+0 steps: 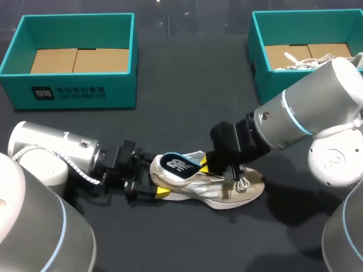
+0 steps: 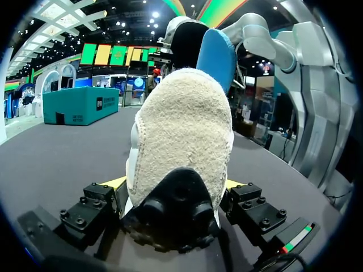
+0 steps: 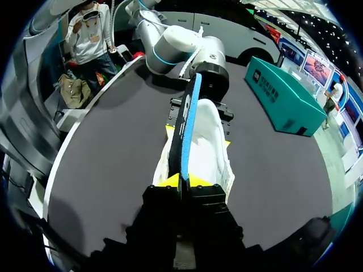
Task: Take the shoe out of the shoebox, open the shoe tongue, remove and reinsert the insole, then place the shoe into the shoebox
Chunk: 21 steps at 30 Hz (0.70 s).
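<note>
1. Head view: shows the shoe (image 1: pixel 227 190) on the table (image 1: pixel 187 90), near the middle of the front edge, with its heel toward the left and its toe toward the right.
2. Grips the shoe's heel in the left gripper (image 1: pixel 156 188), which comes in low from the front left corner.
3. Confirms that grip in the left wrist view: presses a yellow-tipped finger (image 2: pixel 116 182) against each side of the heel, so this tool is closed on the shoe (image 2: pixel 187 124).
4. Pinches the insole (image 1: pixel 177 164) in the right gripper (image 1: pixel 205 164), which reaches in from the right edge and sits over the shoe's opening.
5. Shows the insole dark blue with a white mark, its heel end raised above the collar and its front end hidden down inside the shoe.
6. Shows, in the right wrist view, the insole (image 3: pixel 190 119) edge-on and upright, squeezed between the two yellow tips of the right gripper (image 3: pixel 182 181), with the white shoe (image 3: pixel 210 141) just beside and beneath it.
7. Leaves the shoe outside both boxes: one teal box (image 1: pixel 74 93) at the back left corner and another (image 1: pixel 258 62) at the back right corner, both well apart from it.
8. Reveals cardboard floors in both boxes, and something white with laces (image 1: pixel 300 59) in the right one, partly hidden by the right arm.
</note>
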Available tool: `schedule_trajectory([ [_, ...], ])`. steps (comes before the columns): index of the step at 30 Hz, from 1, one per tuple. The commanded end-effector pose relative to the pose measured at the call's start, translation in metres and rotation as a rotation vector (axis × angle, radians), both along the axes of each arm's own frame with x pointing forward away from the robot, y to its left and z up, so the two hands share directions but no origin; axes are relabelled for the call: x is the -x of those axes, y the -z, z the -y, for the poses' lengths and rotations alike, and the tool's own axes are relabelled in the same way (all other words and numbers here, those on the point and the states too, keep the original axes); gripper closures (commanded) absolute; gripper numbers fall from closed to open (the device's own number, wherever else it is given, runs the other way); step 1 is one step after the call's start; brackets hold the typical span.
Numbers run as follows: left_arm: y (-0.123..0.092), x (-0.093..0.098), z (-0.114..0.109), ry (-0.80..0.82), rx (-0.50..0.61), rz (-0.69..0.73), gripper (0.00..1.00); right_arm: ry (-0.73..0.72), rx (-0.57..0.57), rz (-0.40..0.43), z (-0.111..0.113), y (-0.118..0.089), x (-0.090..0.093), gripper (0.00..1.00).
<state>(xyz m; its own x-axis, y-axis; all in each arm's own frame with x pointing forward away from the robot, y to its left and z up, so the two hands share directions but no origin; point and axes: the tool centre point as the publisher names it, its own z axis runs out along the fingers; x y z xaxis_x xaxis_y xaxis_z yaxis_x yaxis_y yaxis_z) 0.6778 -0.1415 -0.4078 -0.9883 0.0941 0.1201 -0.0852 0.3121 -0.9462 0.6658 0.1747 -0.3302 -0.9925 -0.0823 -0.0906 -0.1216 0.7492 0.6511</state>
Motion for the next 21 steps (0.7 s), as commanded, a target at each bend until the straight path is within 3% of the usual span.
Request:
schedule_trajectory([
  [1,0.000,-0.001,0.000,-0.001,0.000,0.000,1.00,-0.058,0.061,-0.023,-0.026,-0.006,-0.010,1.00],
  [15,0.000,-0.001,0.000,-0.001,0.000,0.000,1.00,-0.096,0.151,-0.041,-0.050,-0.015,-0.010,1.00],
  [18,0.000,-0.001,0.000,-0.001,0.000,0.000,1.00,-0.075,0.146,-0.040,-0.047,-0.016,-0.009,0.61],
  [21,0.000,-0.001,0.000,-0.001,0.000,0.000,1.00,-0.055,0.151,-0.043,-0.044,-0.021,-0.007,0.54],
])
